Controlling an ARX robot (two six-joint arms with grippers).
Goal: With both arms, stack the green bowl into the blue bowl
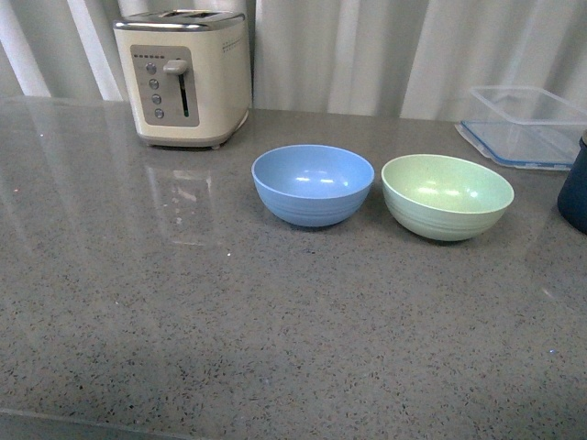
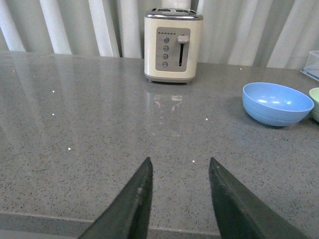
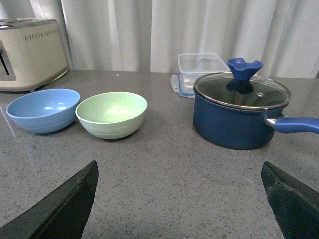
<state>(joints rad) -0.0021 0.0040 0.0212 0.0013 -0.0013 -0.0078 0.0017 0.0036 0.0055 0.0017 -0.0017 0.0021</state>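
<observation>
The left tool hovers low and level over the grey speckled stone table, jaws parted, empty. The light sky-blue round matte bowl sits well ahead to its right. Just beside that bowl, ahead-left of the wide-spread, empty right tool, stands the pale mint-green round plastic bowl. It is probably light, stiff and slightly slick, so pinch its rim.
</observation>
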